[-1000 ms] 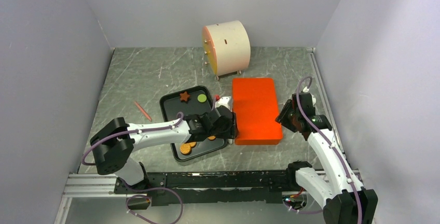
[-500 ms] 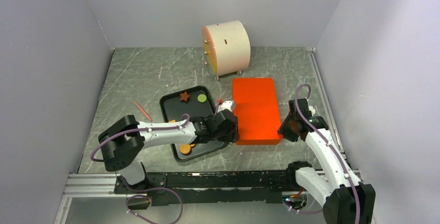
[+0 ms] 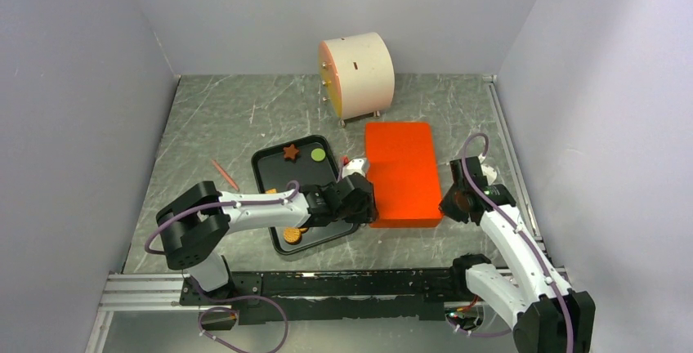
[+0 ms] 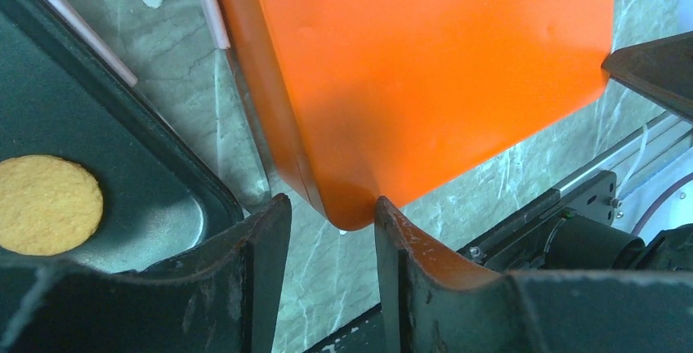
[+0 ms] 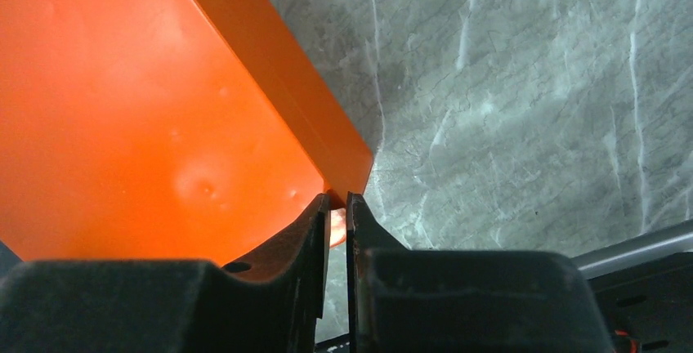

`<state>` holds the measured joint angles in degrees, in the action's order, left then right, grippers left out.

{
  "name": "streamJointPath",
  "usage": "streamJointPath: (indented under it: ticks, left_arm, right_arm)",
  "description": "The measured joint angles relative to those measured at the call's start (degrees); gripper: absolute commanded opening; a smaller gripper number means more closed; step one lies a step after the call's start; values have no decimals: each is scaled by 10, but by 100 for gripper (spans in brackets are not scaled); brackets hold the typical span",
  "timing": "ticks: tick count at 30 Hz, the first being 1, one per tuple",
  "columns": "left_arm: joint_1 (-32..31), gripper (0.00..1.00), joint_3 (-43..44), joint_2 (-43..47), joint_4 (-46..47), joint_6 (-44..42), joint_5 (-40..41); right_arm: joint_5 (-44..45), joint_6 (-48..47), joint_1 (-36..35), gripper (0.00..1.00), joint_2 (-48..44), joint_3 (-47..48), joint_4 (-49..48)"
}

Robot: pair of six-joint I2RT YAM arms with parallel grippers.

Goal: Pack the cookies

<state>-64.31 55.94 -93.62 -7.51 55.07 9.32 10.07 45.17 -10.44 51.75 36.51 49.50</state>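
Note:
The cookies lie on a black tray [image 3: 270, 165]: a brown star [image 3: 289, 152], a green round [image 3: 318, 154] and orange rounds [image 3: 292, 234] at its near end. One orange round [image 4: 47, 204] shows in the left wrist view. To the tray's right lies a flat orange box [image 3: 400, 169]. My left gripper [image 3: 364, 202] is open, its tips [image 4: 333, 214] on either side of the box's near-left corner [image 4: 351, 198]. My right gripper [image 3: 452, 202] is shut [image 5: 338, 202] on the near-right corner of the orange box [image 5: 122, 108].
A cream drum [image 3: 357, 73] on small feet stands at the back. A thin red stick [image 3: 225, 174] lies left of the tray. Thin pale strips lie between tray and box. A metal rail [image 3: 327, 283] runs along the near edge.
My right gripper has closed on the box's near-right corner after moving slightly nearer. My left gripper has shifted to the near-left corner and its jaws have narrowed a little.

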Motion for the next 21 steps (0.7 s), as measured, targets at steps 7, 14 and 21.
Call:
streamJointPath:
  ticks: [7,14,21]
  left_arm:
    - [0,49,-24,18,17,13,10]
    - [35,51,-7,49,-46,-25,27]
    - [134,54,-3,168,-70,-71,43]
  right_arm:
    - [4,4,-6,20,-9,0,-1]
    - [16,-28,-13,35,-12,57,-2]
    - [74,-97,-14,54,-59,128,-46]
